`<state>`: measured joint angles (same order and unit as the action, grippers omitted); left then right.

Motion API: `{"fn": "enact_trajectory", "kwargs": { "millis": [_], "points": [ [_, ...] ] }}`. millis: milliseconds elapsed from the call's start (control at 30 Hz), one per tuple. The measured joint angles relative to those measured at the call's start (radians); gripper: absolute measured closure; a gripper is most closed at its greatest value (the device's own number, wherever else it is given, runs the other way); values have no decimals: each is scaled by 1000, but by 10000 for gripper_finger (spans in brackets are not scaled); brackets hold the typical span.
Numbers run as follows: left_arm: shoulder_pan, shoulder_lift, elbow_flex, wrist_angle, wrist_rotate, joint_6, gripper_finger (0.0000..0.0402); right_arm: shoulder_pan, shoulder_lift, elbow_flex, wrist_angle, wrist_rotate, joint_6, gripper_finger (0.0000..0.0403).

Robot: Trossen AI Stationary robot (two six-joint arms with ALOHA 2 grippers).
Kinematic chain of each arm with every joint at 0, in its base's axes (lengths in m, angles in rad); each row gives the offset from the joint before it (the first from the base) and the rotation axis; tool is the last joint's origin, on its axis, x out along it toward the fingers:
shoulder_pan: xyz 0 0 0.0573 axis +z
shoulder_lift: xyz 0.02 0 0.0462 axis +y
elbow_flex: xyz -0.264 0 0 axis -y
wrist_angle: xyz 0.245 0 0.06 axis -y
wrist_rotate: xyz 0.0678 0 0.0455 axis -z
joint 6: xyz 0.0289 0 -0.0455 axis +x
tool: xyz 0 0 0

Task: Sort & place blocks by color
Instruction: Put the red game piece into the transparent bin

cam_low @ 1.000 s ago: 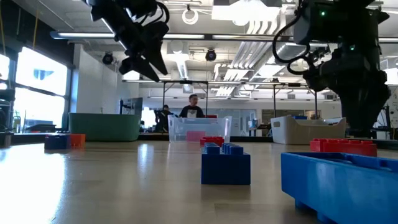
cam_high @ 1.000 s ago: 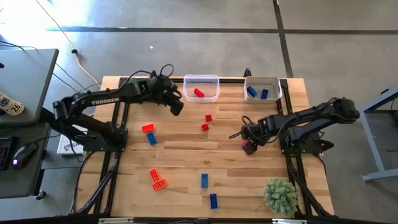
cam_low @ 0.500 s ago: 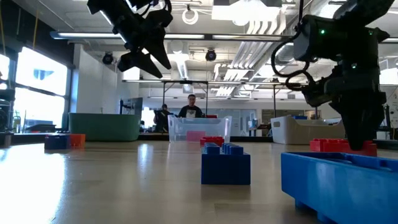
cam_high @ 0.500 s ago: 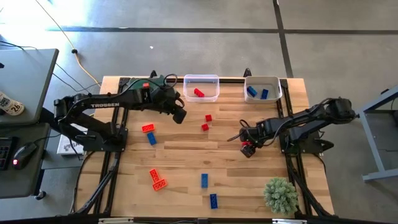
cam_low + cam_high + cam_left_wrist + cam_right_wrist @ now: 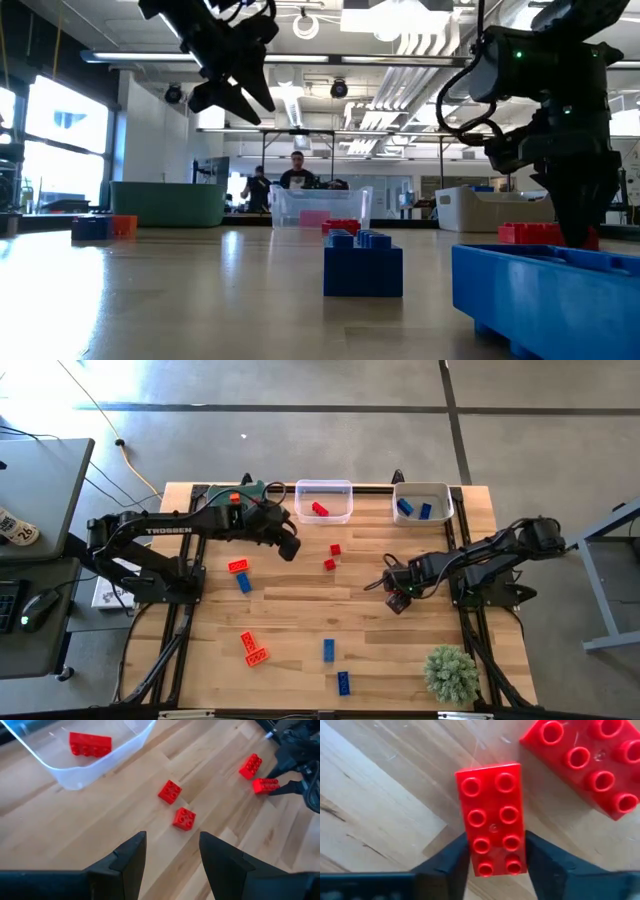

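I am looking down on a wooden table (image 5: 300,610) with both arms over it. My right gripper (image 5: 400,598) is low on the right half of the table, its fingers (image 5: 445,860) set on either side of an oblong red block (image 5: 492,825) that lies flat, studs up. The fingers are close against the block's long sides, but I cannot tell whether they are actually pressing it. A second oblong red block (image 5: 582,765) lies just beside the first.

My left gripper (image 5: 286,544) hovers above the table in front of the clear bin (image 5: 324,501), its fingers (image 5: 127,857) spread apart with nothing between them. That bin holds one red block (image 5: 90,743). Two small square red blocks (image 5: 332,556) lie on the table between the two grippers.

The grey bin (image 5: 422,501) at the far right edge holds two blue blocks (image 5: 413,509). An orange block and a blue block (image 5: 240,575) lie near the left arm. Nearer the front edge are two orange blocks (image 5: 253,649) and two blue blocks (image 5: 335,665). A small green plant (image 5: 450,672) stands in the front right corner.
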<state>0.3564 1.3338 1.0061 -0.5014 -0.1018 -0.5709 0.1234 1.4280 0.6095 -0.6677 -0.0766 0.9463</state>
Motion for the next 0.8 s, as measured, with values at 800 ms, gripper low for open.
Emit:
{"fn": "enact_trajectory", "kwargs": {
  "millis": [800],
  "points": [
    [198,0,0,47,-7,386,229,-253,4,408,52,25,-173,291]
  ]
}}
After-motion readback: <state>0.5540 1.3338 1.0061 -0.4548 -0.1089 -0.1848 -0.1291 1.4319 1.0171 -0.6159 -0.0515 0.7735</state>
